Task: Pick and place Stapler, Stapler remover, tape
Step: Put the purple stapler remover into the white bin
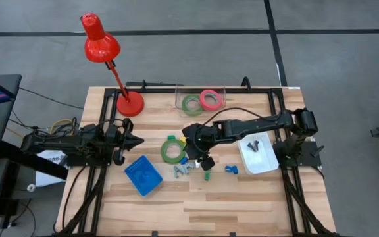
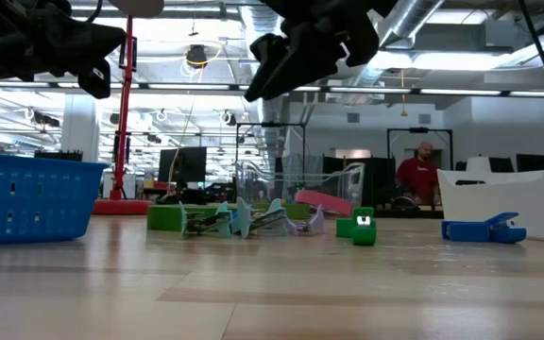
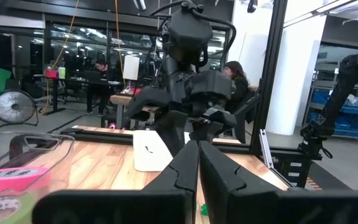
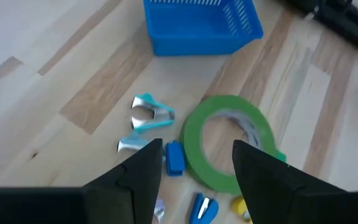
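Observation:
One green tape ring (image 1: 164, 151) lies flat on the table in the middle. My right gripper (image 1: 201, 157) hangs open just right of it. In the right wrist view the ring (image 4: 194, 140) shows between the spread fingers of the right gripper (image 4: 194, 165), well below them. A second green ring (image 1: 185, 105) and a pink-red ring (image 1: 210, 93) lie in a clear box (image 1: 178, 91) at the far edge. Teal staple removers (image 1: 180, 170) and small blue (image 1: 231, 169) and green (image 1: 206, 176) pieces lie nearer. My left gripper (image 1: 135, 140) waits shut at the left.
A blue basket (image 1: 143, 175) stands near the left gripper, toward the near edge. A white tray (image 1: 263, 163) with a small dark item (image 1: 254, 145) sits at the right. A red desk lamp (image 1: 129, 103) stands at the far left corner. Bare wood lies along the near edge.

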Tool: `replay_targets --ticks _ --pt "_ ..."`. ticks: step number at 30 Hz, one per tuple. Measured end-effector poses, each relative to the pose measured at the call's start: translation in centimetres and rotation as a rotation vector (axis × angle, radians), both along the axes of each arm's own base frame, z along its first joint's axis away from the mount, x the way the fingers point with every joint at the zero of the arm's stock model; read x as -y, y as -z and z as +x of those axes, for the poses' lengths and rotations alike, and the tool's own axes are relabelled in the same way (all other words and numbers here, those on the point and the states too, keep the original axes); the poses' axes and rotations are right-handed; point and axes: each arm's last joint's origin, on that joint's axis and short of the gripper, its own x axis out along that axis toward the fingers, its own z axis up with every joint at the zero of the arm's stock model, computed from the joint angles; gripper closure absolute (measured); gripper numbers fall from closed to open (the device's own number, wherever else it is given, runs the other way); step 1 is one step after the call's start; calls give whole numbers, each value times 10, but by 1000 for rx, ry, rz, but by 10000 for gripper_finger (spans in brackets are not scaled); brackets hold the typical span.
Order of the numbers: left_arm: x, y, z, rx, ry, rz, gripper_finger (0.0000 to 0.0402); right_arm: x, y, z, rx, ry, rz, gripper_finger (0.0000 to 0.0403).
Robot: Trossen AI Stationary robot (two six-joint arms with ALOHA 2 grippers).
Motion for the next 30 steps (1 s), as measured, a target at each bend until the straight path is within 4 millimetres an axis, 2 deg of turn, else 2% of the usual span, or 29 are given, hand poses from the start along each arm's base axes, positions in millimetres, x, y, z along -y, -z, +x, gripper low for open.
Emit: replay_targets --ticks 13,21,25,30 --pt "0 -1 0 8 0 0 394 19 25 -10 -89 68 12 195" --pt "0 -1 0 10 0 0 394 38 37 -17 -152 77 -14 203" --pt "0 -1 0 10 0 0 394 40 39 -21 -195 53 -34 213" --pt "0 -1 0 10 0 0 394 33 42 -26 -245 16 -47 225"
